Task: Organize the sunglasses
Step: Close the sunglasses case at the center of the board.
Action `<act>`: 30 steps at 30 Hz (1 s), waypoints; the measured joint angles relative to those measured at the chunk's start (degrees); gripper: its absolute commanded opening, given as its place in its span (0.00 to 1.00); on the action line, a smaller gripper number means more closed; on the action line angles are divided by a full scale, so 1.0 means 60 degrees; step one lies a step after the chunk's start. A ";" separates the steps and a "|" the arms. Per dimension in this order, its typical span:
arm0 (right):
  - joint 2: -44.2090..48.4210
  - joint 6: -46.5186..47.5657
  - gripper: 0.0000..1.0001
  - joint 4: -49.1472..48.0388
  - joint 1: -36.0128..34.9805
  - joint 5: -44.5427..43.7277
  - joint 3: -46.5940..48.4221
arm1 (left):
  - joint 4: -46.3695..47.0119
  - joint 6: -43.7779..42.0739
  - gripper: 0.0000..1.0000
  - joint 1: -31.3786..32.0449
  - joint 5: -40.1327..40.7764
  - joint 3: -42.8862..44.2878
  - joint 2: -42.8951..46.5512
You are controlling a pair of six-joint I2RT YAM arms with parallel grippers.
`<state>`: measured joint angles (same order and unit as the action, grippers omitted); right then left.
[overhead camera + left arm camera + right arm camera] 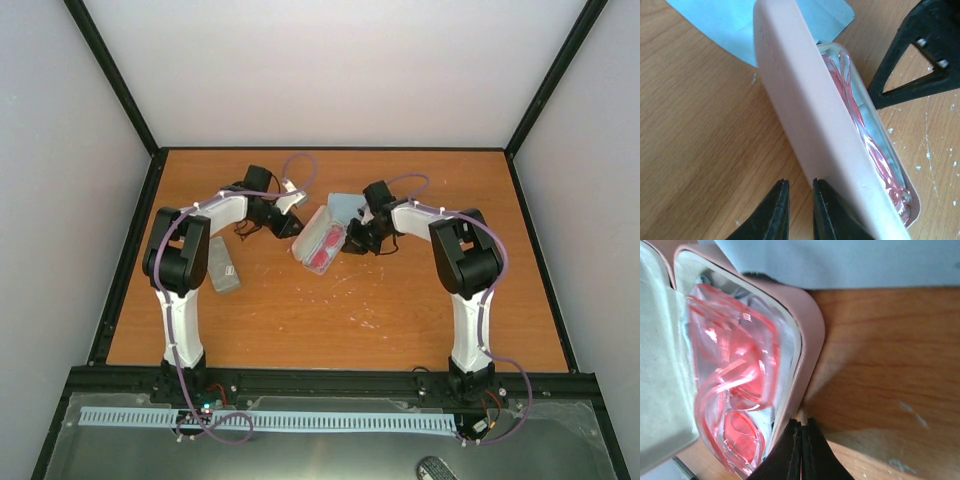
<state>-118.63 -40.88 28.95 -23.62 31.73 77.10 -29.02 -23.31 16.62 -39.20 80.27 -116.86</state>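
The red-orange sunglasses (735,365) lie folded inside an open pink case (810,330) at the table's middle (318,243). The case's lid (805,115) stands raised on its left side. My left gripper (800,192) is just outside the lid with its jaws a narrow gap apart and nothing between them; the right finger touches the lid's outer face. My right gripper (801,424) is shut and empty, its tips against the outer rim of the case's tray. It shows as a black shape in the left wrist view (920,55). The dark brown pair is not in view.
A light blue cloth (347,205) lies under and behind the pink case, also in the wrist views (730,25) (840,262). A shut grey case (223,265) lies by the left arm. Black frame rails (130,250) edge the table.
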 measured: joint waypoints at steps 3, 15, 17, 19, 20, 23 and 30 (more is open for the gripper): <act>-0.0240 -0.0007 0.03 -0.0222 -0.0011 0.0149 0.0204 | 0.0004 0.0069 0.14 0.0135 0.0018 0.0146 -0.0033; -0.0361 -0.0007 0.03 -0.0699 -0.0036 0.0372 0.0204 | 0.0091 0.0481 0.14 0.1082 -0.0018 0.0652 -0.0685; -0.0361 -0.0004 0.03 -0.0725 -0.0044 0.0379 0.0200 | 0.0117 0.0521 0.13 0.1293 -0.0080 0.0721 -0.0758; -0.0361 0.0036 0.03 -0.0714 -0.0044 0.0368 0.0200 | 0.0117 0.0535 0.12 0.1384 -0.0069 0.0776 -0.0780; -0.0350 0.0095 0.04 -0.0685 -0.0044 0.0335 0.0200 | 0.0109 0.0539 0.12 0.1421 -0.0029 0.0776 -0.0780; -0.0091 0.0368 0.12 -0.0219 -0.0087 -0.0168 0.0200 | 0.0127 0.0546 0.20 0.1384 0.0146 0.0754 -0.0699; 0.1355 0.1293 0.19 0.1945 -0.0321 -0.1749 0.1585 | 0.0069 0.0499 0.15 0.0022 0.0874 0.0747 0.0390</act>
<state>-110.50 -33.12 40.62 -25.54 21.23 86.61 -28.60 -20.32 16.75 -33.95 84.75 -114.52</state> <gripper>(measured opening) 0.202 0.176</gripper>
